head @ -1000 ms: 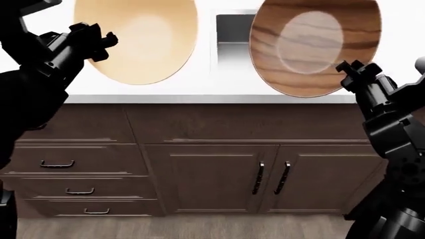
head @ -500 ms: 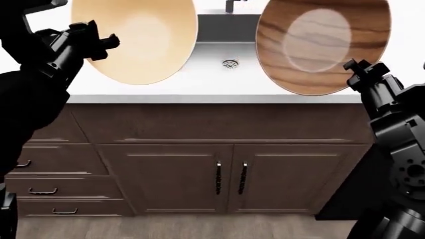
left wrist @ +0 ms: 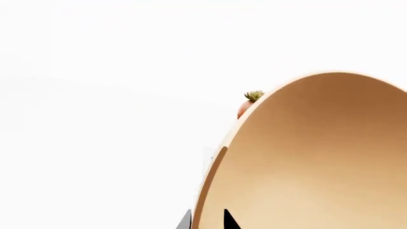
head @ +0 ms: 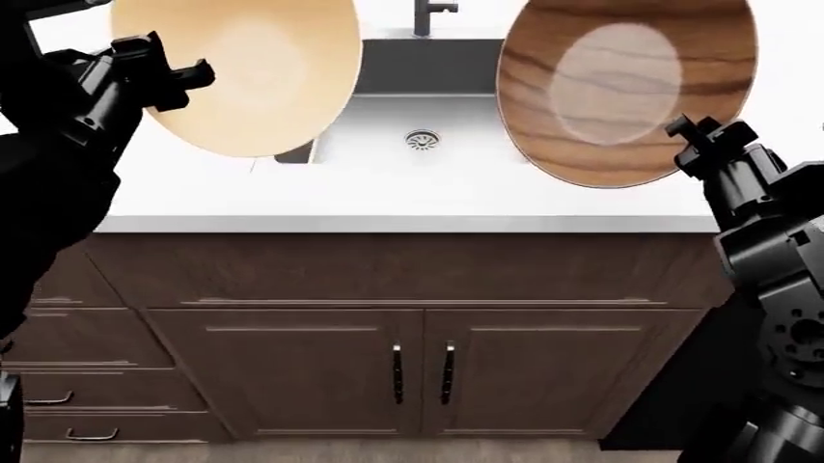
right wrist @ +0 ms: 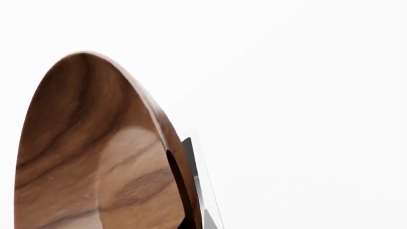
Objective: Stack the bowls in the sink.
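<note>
My left gripper [head: 180, 75] is shut on the rim of the cream-beige bowl [head: 238, 72] and holds it up, tilted, over the sink's left edge. My right gripper [head: 682, 135] is shut on the rim of the dark wood bowl [head: 624, 87] and holds it tilted over the sink's right side. The grey sink [head: 386, 135] with its round drain [head: 422, 141] and faucet [head: 425, 14] lies between the two bowls. In the left wrist view the cream bowl [left wrist: 318, 162] fills the lower right, with one fingertip [left wrist: 230, 222] inside its rim. In the right wrist view the wood bowl [right wrist: 95, 157] is pinched at its rim.
The white counter [head: 425, 198] runs across the front of the sink. Brown cabinet doors [head: 425, 371] and drawers [head: 77, 405] are below it. An orange-red pot with a small green plant [left wrist: 249, 101] peeks over the cream bowl's rim in the left wrist view.
The view has shifted: the counter edge sits lower and the cabinets have slid left, so more of the sink, its drain and the faucet show. Both bowls stay gripped and raised.
</note>
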Motion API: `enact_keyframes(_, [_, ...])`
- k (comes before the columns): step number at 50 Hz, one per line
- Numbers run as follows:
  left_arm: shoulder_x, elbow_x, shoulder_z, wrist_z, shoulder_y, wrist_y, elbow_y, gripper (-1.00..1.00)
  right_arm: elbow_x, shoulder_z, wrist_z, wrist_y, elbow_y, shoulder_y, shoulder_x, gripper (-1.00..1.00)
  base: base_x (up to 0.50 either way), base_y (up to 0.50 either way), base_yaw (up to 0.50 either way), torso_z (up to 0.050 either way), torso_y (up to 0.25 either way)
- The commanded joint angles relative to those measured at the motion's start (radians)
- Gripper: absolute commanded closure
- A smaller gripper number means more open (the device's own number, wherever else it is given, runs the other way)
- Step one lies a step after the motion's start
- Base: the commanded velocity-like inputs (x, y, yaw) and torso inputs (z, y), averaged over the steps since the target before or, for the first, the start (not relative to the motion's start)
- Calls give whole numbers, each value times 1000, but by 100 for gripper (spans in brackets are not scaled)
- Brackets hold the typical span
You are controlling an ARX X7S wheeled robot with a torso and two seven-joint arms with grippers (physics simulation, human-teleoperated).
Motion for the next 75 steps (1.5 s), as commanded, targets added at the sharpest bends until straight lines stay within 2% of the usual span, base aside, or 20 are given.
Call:
enact_keyframes(1, [-10,10,-8,-28,-3,-2,9,100,12,-1,4,0,-8,5,4,100,500,0,0,0,0])
enact_keyframes(33, [-18,25,-22,-81,4,-1,-17,100,23,5,38,11,-34,-3,18,100,500,0,0,0,2])
enact_keyframes(57, [-20,19,-16,-76,0,-8,-12,100,27,-14,52,27,-49,0,32,100,500,0,0,1,1])
enact_keyframes(67, [-21,24,-12,-72,7,-2,-17,100,29,-100,76,169,-86,7,71,100,0,0,0,0,2])
enact_keyframes(75, [-25,19,-13,-78,6,-9,-7,100,117,-77,146,398,-107,51,84,100,0,0,0,0,0])
